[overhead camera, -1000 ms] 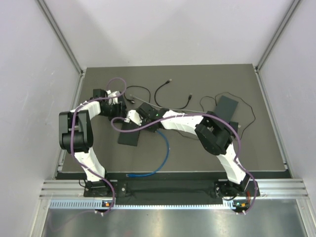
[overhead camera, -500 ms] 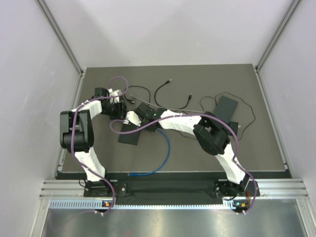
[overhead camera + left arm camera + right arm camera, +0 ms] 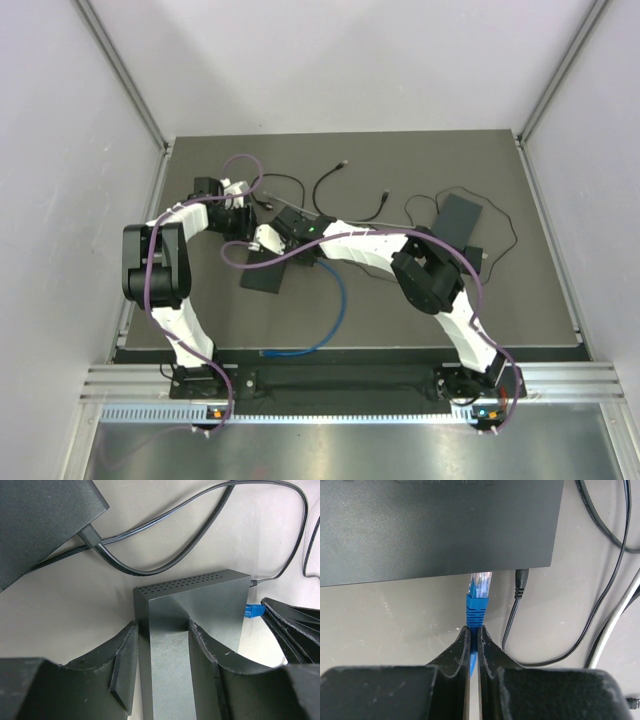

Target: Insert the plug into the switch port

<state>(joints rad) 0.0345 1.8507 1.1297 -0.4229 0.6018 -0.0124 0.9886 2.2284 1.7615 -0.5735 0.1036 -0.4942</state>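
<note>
Blue-booted: pinching plug (image 3: 479, 592) tight in right claw (image 3: 474, 631), touching switch (image 3: 435, 525) just ahead, seemingly not seated; clamping switch within left claw (image 3: 162, 632).

A dark grey surface (image 3: 400, 160) fills the middle of the frame, enclosed by pale, evenly lit walls (image 3: 340, 60). Slanting metal posts (image 3: 120, 70) mark the upper corners, and an aluminium rail (image 3: 350, 380) crosses the bottom.
</note>
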